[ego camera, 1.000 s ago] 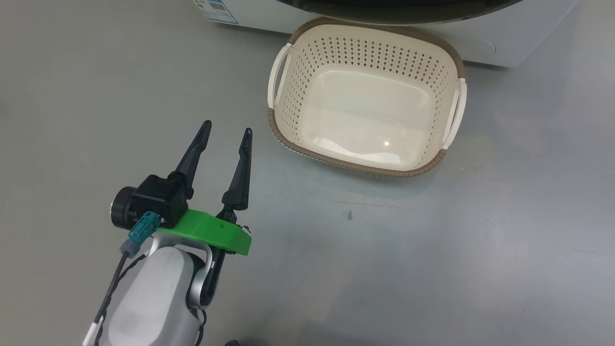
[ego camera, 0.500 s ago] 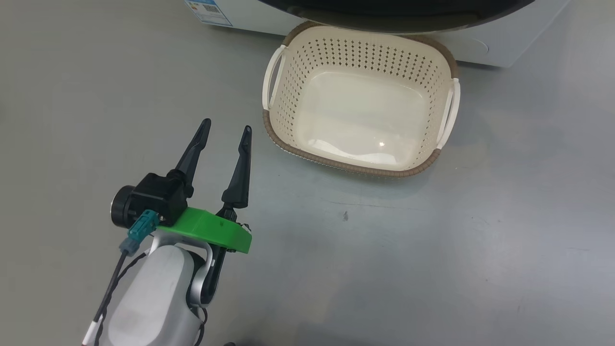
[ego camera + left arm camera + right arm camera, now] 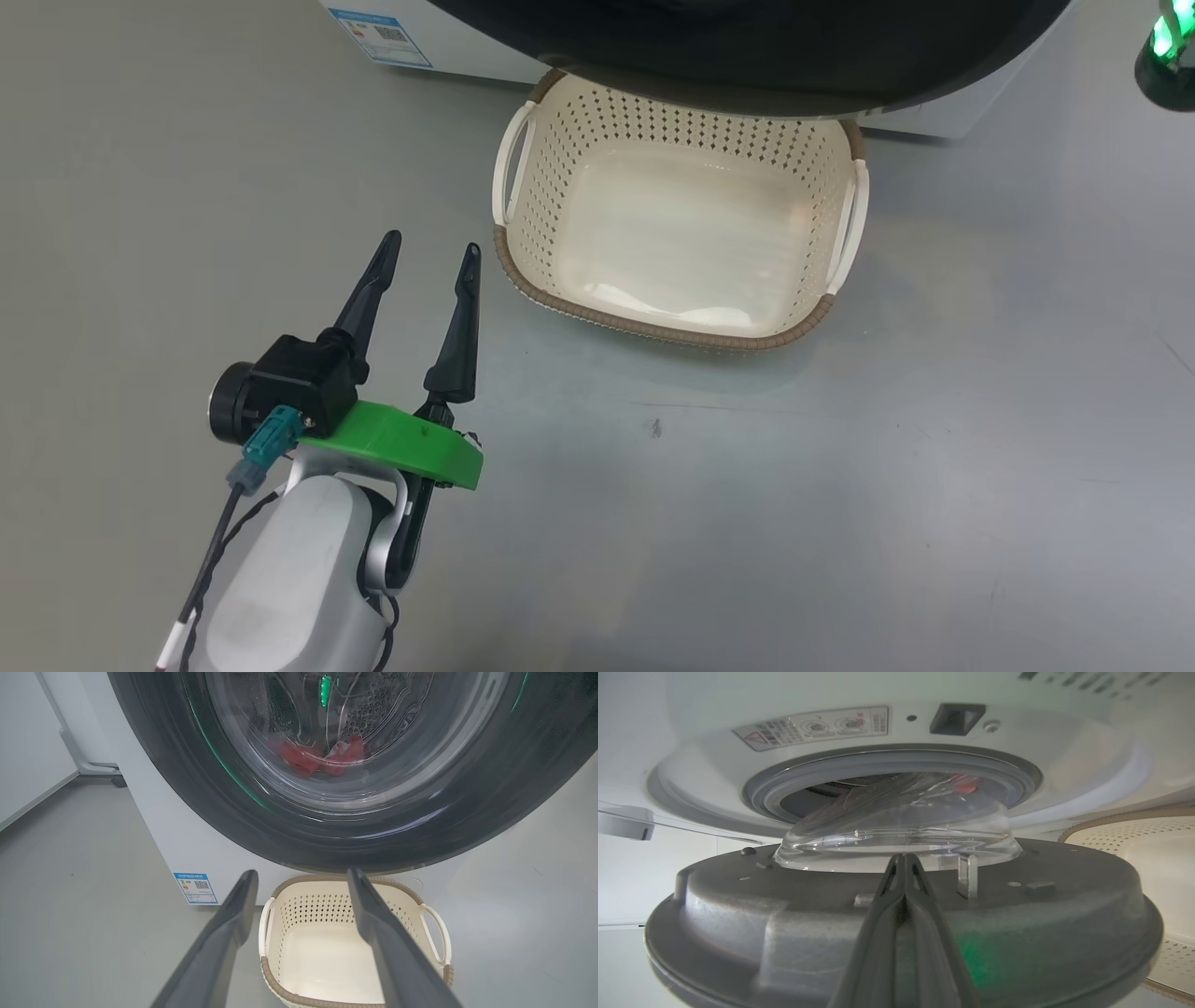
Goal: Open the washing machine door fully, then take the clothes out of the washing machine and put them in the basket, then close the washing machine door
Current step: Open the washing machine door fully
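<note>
Item: washing machine door (image 3: 784, 933). It is partly open and not yet swung fully. The right wrist view shows its grey inner face, with the clear glass bowl (image 3: 896, 830) standing off the grey gasket (image 3: 887, 758). The bowl points back at the drum mouth. The glossy black outer face is turned toward the left wrist camera. In the head view its lower edge overhangs the far rim of the basket (image 3: 551, 215).

Item: right gripper (image 3: 903, 858). Its fingers are pressed together with nothing between them. The tips lie at the door's inner face just below the bowl, beside the metal latch hook (image 3: 968, 875). Judged purpose: a closed wedge behind the door to push it wider, with no grasp needed.

Item: left gripper (image 3: 431, 245). It is spread wide and empty, held over the grey floor (image 3: 840, 513) just left of the basket, fingers aimed toward the machine. Judged purpose: parked clear of the door's swing, ready for fabric.

Item: clothes (image 3: 322, 758). A red bundle with a pale patch lies low in the perforated drum (image 3: 373, 709), seen through the door glass.

Item: basket. It is cream, empty and mouth up, on the floor close before the washing machine (image 3: 187, 858), below the opening. Whether it touches the machine cannot be told. Its long axis runs between the white handles (image 3: 509, 163), across the machine's front and slightly skewed. Judged purpose: a short carry from drum to basket.

Item: label sticker (image 3: 378, 37). Blue, at the machine's lower front corner.
</note>
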